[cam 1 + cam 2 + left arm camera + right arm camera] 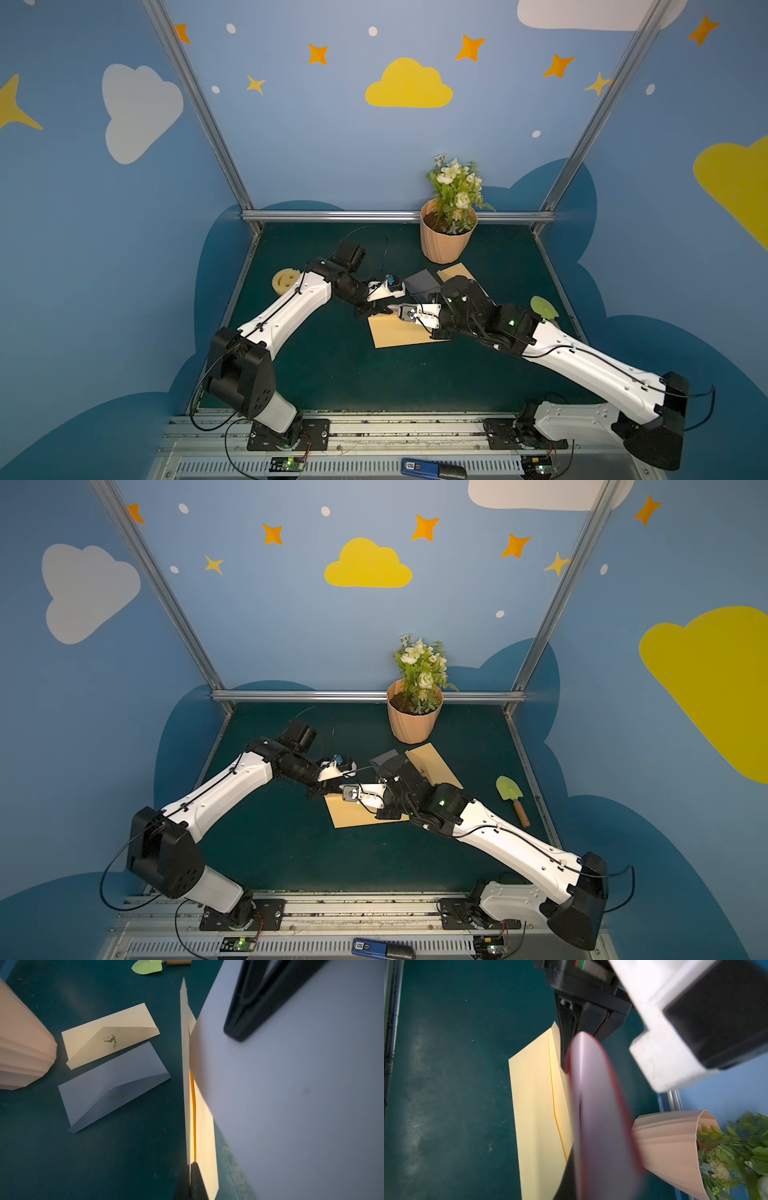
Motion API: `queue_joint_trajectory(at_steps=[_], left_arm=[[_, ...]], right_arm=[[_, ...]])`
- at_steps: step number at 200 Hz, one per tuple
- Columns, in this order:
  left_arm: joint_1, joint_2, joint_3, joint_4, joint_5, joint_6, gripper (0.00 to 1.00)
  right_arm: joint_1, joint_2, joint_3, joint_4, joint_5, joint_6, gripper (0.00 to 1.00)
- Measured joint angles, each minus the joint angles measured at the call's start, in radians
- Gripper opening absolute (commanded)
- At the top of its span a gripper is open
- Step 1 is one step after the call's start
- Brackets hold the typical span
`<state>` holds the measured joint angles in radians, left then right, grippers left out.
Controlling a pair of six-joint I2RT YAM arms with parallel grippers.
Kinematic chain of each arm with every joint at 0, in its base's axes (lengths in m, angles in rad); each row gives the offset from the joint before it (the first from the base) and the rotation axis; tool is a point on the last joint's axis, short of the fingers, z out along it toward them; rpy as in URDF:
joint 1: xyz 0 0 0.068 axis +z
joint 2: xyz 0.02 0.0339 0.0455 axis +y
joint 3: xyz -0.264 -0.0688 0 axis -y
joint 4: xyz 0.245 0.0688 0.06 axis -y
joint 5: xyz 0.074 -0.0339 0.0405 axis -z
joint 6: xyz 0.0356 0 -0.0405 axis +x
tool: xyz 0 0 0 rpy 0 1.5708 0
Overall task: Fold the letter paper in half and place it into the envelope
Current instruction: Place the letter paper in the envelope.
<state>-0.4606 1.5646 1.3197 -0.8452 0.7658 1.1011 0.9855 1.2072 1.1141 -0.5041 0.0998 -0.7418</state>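
Left wrist view: left gripper (190,1169) is clamped on the top layer of the yellow envelope (202,1136), mid-table, gapping its mouth. Right gripper (572,1169) pinches the lilac letter paper (600,1118) at the envelope's 11 o'clock corner. I'd feed it low and straight, mouth kept lifted. Paper's a blur, can't tell if it's folded or in yet.

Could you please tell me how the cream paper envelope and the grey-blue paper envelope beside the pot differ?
The cream paper envelope is pale yellow; the grey-blue paper envelope is dull slate. The cream one's flap bears a gold deer; the grey-blue one's flap shows a faint mark. Both lie side by side on the green mat, triangular flaps folded over.
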Motion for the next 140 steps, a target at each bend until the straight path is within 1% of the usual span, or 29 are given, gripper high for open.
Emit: queue_joint_trajectory(at_steps=[33, 75, 140], left_arm=[[-0.032, 0.01, 0.011, -0.04, -0.029, 0.014, 0.04], [-0.053, 0.032, 0.021, -0.079, -0.041, 0.05, 0.04], [-0.08, 0.079, 0.074, -0.131, -0.054, 0.092, 0.04]], right_arm=[[0.006, -0.015, -0.079, 0.033, 0.012, 0.005, 0.0], [0.019, -0.082, -0.171, 0.046, 0.027, 0.041, 0.0], [0.044, -0.089, -0.204, 0.068, 0.082, 0.064, 0.0]])
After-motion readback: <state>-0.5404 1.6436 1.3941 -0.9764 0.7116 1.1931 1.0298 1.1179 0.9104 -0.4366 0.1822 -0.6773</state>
